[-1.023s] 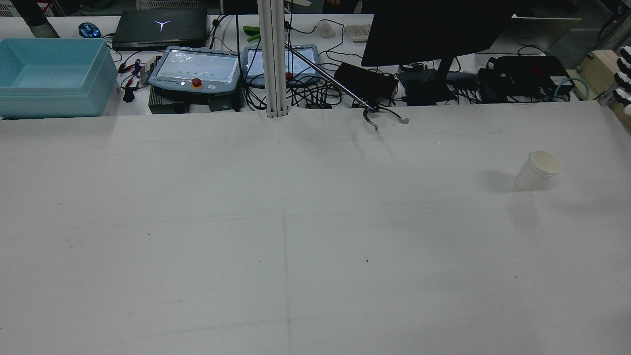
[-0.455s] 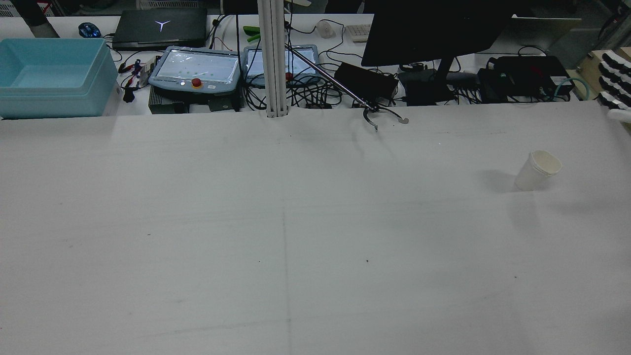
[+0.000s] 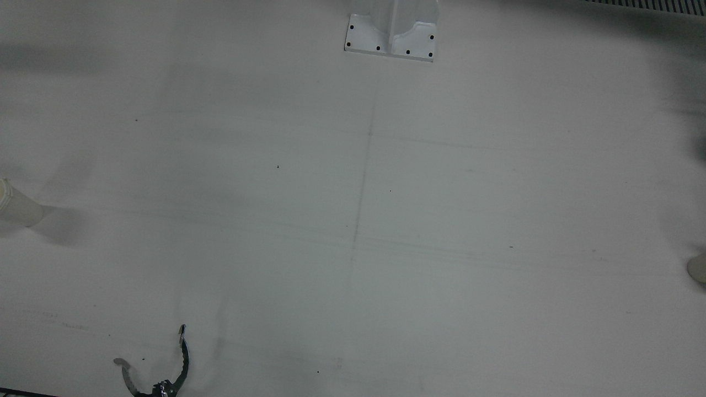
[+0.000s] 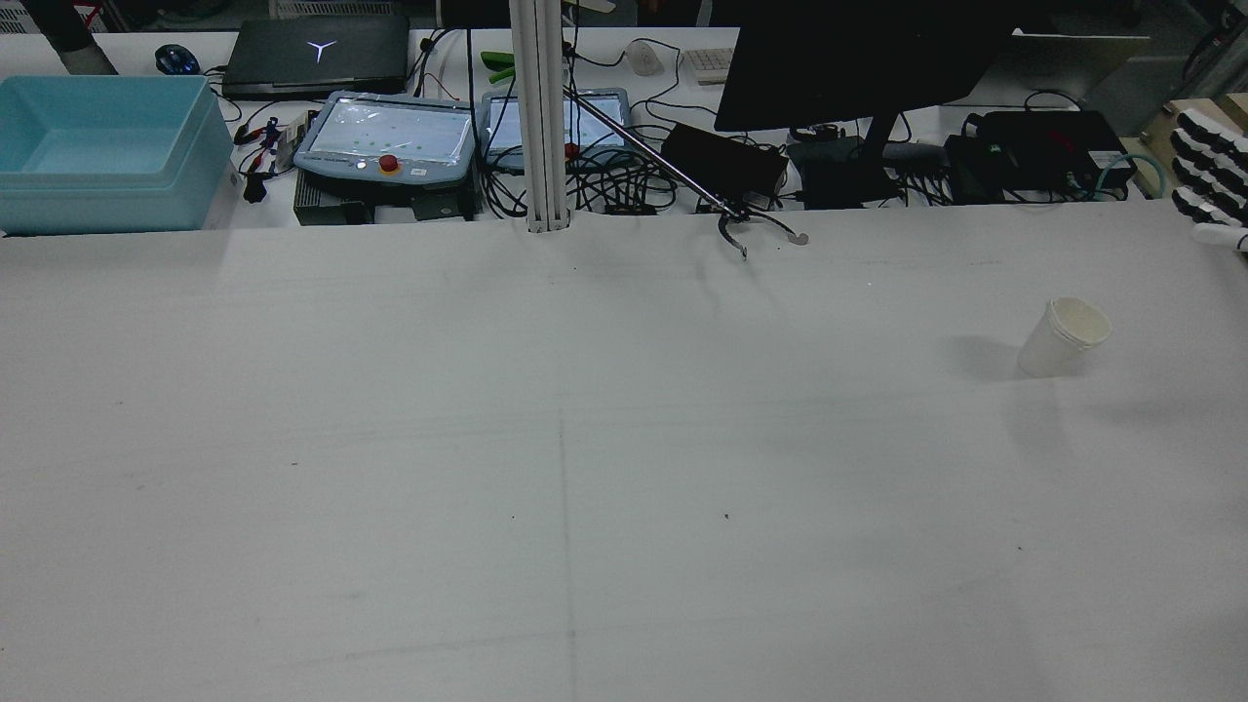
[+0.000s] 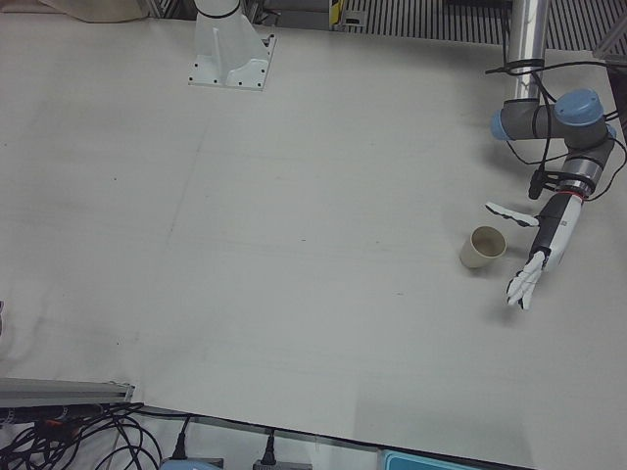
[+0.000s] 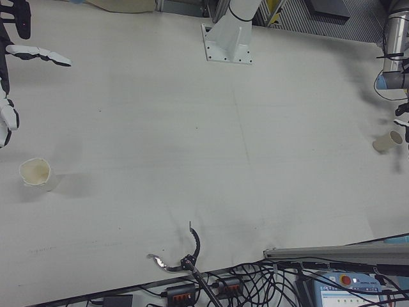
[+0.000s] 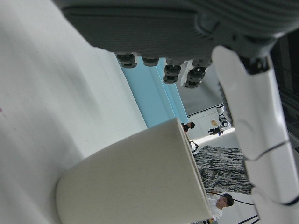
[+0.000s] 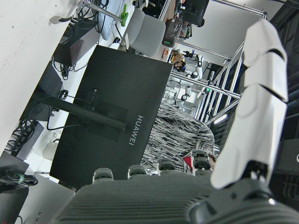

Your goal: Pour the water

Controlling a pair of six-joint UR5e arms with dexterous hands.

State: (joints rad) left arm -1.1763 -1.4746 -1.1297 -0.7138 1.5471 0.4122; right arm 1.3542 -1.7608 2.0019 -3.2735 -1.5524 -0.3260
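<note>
A white paper cup (image 4: 1063,336) stands upright on the right half of the table; it also shows in the right-front view (image 6: 35,174) and at the front view's left edge (image 3: 16,207). My right hand (image 4: 1209,171) is open at the table's right edge, beyond the cup and apart from it; the right-front view (image 6: 7,57) shows its fingers spread. A second, beige cup (image 5: 483,247) stands upright before my left arm. My left hand (image 5: 544,245) is open right beside it, fingers stretched out, not touching. The left hand view shows this cup (image 7: 135,182) close up.
A metal grabber claw (image 4: 746,229) lies on the far table edge, also in the front view (image 3: 160,375). Behind the table are a blue bin (image 4: 107,146), teach pendants (image 4: 390,136), a monitor (image 4: 858,58) and cables. A white post base (image 3: 391,33) stands between the arms.
In the rear view my right hand has come a little further in from the right edge and turned. The white cup has not moved.
</note>
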